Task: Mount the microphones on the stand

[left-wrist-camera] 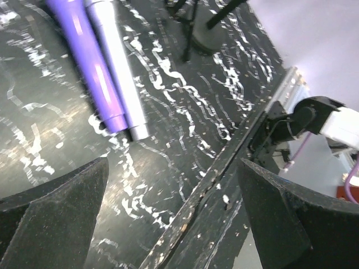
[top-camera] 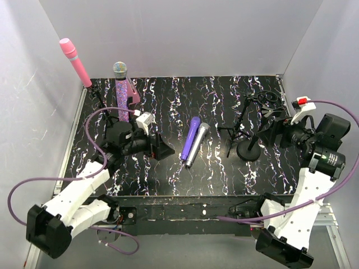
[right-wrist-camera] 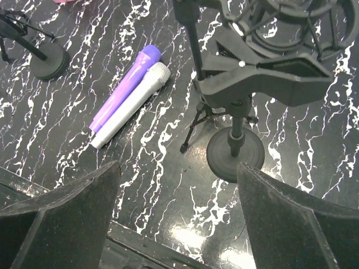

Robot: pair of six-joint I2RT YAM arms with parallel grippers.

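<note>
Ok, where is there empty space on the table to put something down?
Bare table lies at the back, between the glittery purple microphone and the tripod stand. More lies along the near edge, in front of the plain purple microphone and the silver-grey microphone. The right side is crowded: tripod stand and round-base stand sit close together.

No readable text, labels, brands, numbers or signs in any view.

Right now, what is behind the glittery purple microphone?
A pink wedge-shaped block stands just behind it, near the back wall. The glittery purple microphone covers the block's left side, and the left arm hides the microphone's lower end and whatever holds it.
</note>
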